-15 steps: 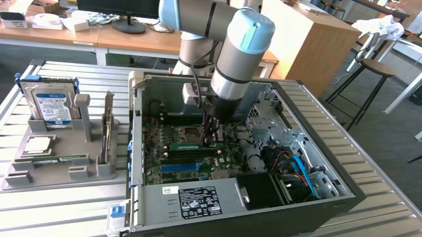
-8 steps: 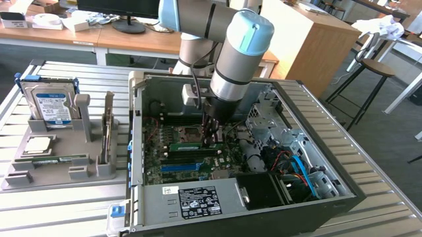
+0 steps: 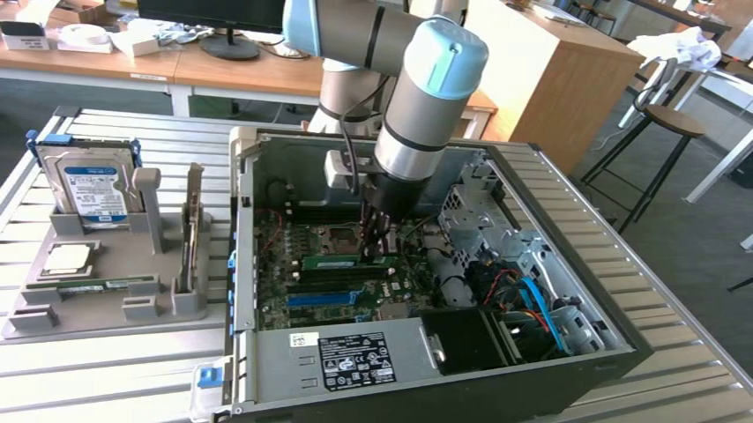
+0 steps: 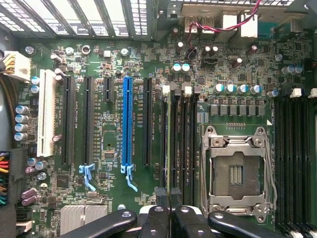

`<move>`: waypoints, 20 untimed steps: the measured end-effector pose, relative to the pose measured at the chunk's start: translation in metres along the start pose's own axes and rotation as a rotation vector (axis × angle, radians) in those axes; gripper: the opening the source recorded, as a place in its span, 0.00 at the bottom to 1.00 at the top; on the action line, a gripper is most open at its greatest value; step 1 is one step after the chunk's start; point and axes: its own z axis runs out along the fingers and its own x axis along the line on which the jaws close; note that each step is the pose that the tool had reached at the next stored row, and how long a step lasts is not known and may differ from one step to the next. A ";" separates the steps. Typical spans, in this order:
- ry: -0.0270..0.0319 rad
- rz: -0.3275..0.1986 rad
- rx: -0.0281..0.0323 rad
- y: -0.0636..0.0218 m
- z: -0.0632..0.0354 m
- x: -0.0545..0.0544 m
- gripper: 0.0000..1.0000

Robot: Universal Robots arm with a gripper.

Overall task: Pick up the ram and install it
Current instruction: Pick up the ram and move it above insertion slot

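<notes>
We see soft daylight in the exterior view, glare on the table (image 3: 94, 374) slats and the arm (image 3: 429, 97) cap; the case (image 3: 588, 291) interior sits shadowed. Wrist view: motherboard (image 4: 111, 64) evenly lit, socket frame (image 4: 214, 163) glinting, tool (image 4: 171, 218) dark.

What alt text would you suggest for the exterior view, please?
A robot arm reaches into an open computer case, its gripper shut on the green ram at the motherboard. A grey tray with a hard drive sits at the exterior view's left.
</notes>
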 end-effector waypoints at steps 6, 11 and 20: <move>0.0000 0.000 0.0000 -0.0002 0.0046 0.000 0.11; 0.0002 0.000 0.0000 -0.0002 0.0055 0.000 0.11; -0.0001 0.000 0.0001 -0.0003 0.0074 0.001 0.11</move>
